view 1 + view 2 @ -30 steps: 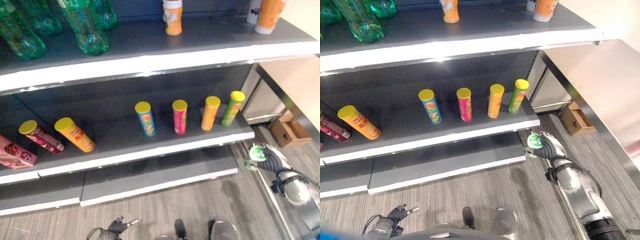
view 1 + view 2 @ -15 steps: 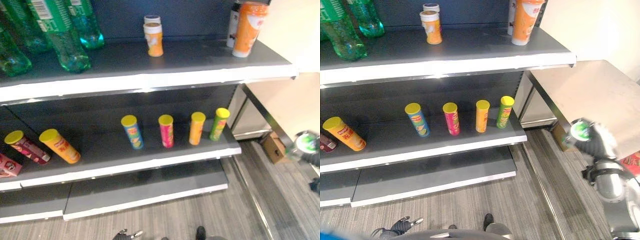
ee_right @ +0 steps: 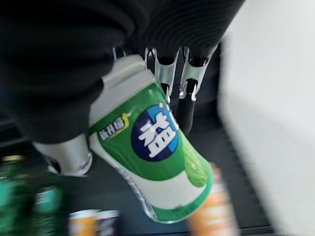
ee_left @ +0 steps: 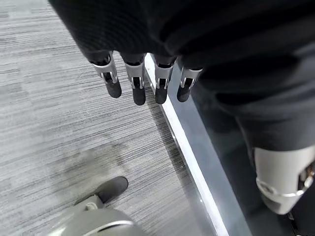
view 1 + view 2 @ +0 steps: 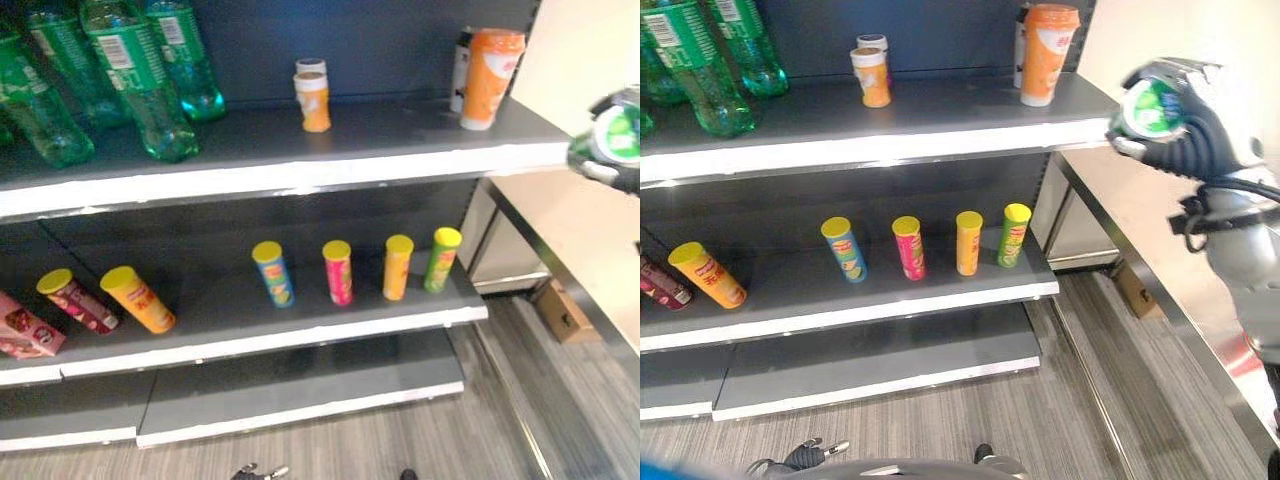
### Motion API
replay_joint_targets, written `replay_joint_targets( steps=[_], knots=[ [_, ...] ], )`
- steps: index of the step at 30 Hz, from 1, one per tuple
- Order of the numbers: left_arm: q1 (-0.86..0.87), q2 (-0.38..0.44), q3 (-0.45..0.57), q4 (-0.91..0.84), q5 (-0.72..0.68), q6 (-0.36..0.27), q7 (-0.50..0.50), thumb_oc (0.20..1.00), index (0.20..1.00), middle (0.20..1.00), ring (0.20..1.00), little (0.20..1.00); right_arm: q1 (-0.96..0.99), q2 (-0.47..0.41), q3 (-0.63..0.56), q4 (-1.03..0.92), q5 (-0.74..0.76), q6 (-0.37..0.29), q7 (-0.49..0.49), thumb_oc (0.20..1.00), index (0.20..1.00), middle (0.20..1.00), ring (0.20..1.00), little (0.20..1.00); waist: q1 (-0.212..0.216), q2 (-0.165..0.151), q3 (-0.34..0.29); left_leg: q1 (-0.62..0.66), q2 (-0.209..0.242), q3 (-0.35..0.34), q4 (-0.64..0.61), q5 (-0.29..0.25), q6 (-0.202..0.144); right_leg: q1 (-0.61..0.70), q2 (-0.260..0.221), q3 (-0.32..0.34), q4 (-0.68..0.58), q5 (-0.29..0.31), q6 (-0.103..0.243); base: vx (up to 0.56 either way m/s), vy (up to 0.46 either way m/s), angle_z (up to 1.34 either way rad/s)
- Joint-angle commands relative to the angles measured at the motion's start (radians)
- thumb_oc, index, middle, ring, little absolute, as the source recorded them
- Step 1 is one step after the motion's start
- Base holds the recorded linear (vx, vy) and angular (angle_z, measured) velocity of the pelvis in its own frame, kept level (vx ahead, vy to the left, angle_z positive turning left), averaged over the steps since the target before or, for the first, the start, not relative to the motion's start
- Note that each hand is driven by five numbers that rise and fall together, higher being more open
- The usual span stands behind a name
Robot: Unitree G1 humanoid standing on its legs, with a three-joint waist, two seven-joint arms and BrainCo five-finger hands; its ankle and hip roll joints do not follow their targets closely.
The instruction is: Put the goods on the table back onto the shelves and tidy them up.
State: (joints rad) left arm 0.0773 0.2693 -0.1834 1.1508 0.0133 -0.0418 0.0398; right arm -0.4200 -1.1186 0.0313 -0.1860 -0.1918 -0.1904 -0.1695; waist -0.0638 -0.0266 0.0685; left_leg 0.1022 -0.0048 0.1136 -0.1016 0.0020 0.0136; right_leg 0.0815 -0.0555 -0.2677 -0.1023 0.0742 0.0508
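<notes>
Left hand (image 4: 142, 81): hangs low over the grey striped floor (image 4: 59, 123), fingers straight and relaxed, holding nothing.

Right hand (image 5: 1185, 120): raised at the right end of the upper shelf level, fingers curled around a small green-and-white plastic tub with a white lid (image 5: 1148, 108); the tub is in the air, just beside the top grey shelf board's (image 5: 890, 140) right corner, not touching it.

Middle shelf: four upright crisp tubes with yellow lids, blue (image 5: 844, 250), pink (image 5: 909, 247), orange (image 5: 968, 242), green (image 5: 1014, 235); an orange tube (image 5: 706, 274) stands upright further left.

Top shelf: green plastic bottles (image 5: 700, 65), a small orange-and-white jar (image 5: 873, 77), a tall orange cup (image 5: 1046, 53).
</notes>
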Motion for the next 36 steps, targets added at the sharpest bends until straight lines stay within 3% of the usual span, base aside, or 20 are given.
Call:
replay_joint_targets(
  steps=[1, 2, 6, 9, 10, 16, 20, 36],
  knots=[
    [-0.068, 0.045, -0.013, 0.017, -0.031, -0.013, 0.021, 1.0, 1.0, 1.0, 1.0, 1.0, -0.125, -0.035, 0.077, 0.093, 0.101, -0.009, 0.012, 0.2, 0.2, 0.2, 0.2, 0.2, 0.055, -0.037, 0.023, 0.024, 0.053, 0.053, 0.014, -0.079, -0.08, 0.076, -0.013, 0.006, 0.015, -0.175, 0.042, -0.05, -0.075, 0.34],
    [-0.064, 0.052, -0.026, 0.009, -0.047, -0.015, 0.024, 1.0, 1.0, 1.0, 1.0, 1.0, -0.221, -0.043, 0.172, 0.171, 0.141, -0.004, 0.024, 0.2, 0.2, 0.2, 0.2, 0.2, 0.074, -0.042, 0.021, 0.019, 0.053, 0.043, 0.014, -0.074, -0.086, 0.079, -0.014, -0.01, 0.015, -0.177, 0.04, -0.03, -0.051, 0.38],
    [-0.063, 0.061, -0.04, -0.001, -0.071, -0.018, 0.024, 1.0, 1.0, 1.0, 1.0, 1.0, -0.404, -0.052, 0.351, 0.324, 0.18, 0.005, 0.037, 0.2, 0.2, 0.2, 0.2, 0.2, 0.097, -0.051, 0.02, 0.014, 0.054, 0.023, 0.014, -0.066, -0.095, 0.089, -0.014, -0.039, 0.015, -0.182, 0.036, -0.02, -0.056, 0.36],
    [-0.066, 0.076, -0.061, -0.01, -0.113, -0.029, 0.022, 1.0, 1.0, 1.0, 1.0, 1.0, -0.702, -0.012, 0.615, 0.626, 0.2, 0.025, 0.052, 0.2, 0.2, 0.2, 0.2, 0.2, 0.135, -0.065, 0.02, 0.002, 0.054, -0.02, 0.014, -0.053, -0.108, 0.104, -0.012, -0.085, 0.015, -0.196, 0.028, -0.01, -0.1, 0.49],
    [-0.067, 0.076, -0.064, -0.01, -0.12, -0.031, 0.023, 1.0, 1.0, 1.0, 1.0, 1.0, -0.742, -0.003, 0.65, 0.679, 0.195, 0.03, 0.052, 0.2, 0.2, 0.2, 0.2, 0.2, 0.143, -0.066, 0.021, 0.0, 0.052, -0.03, 0.014, -0.049, -0.111, 0.106, -0.011, -0.094, 0.015, -0.198, 0.025, 0.0, -0.098, 0.2],
    [-0.066, 0.075, -0.084, -0.019, -0.14, -0.037, 0.016, 1.0, 1.0, 1.0, 1.0, 1.0, -0.816, 0.048, 0.667, 0.855, 0.281, 0.047, 0.078, 0.2, 0.2, 0.2, 0.2, 0.2, 0.172, -0.067, 0.023, -0.019, 0.047, -0.082, 0.014, -0.037, -0.123, 0.122, -0.01, -0.149, 0.015, -0.216, 0.017, 0.03, -0.061, 0.39],
    [-0.067, 0.077, -0.093, -0.004, -0.139, -0.035, 0.012, 1.0, 1.0, 1.0, 1.0, 1.0, -0.844, 0.088, 0.694, 0.895, 0.291, 0.049, 0.095, 0.2, 0.2, 0.2, 0.2, 0.2, 0.189, -0.066, 0.021, -0.009, 0.051, -0.086, 0.014, -0.049, -0.131, 0.134, -0.004, -0.149, 0.015, -0.23, 0.016, 0.06, -0.045, 0.29],
    [-0.074, 0.066, -0.091, 0.019, -0.138, -0.035, 0.016, 1.0, 1.0, 1.0, 1.0, 1.0, -0.867, 0.152, 0.71, 0.831, 0.336, 0.041, 0.109, 0.2, 0.2, 0.2, 0.2, 0.2, 0.195, -0.073, 0.018, -0.008, 0.045, -0.086, 0.014, -0.058, -0.124, 0.135, -0.01, -0.154, 0.015, -0.231, 0.02, 0.03, 0.0, 0.01]
  ],
)
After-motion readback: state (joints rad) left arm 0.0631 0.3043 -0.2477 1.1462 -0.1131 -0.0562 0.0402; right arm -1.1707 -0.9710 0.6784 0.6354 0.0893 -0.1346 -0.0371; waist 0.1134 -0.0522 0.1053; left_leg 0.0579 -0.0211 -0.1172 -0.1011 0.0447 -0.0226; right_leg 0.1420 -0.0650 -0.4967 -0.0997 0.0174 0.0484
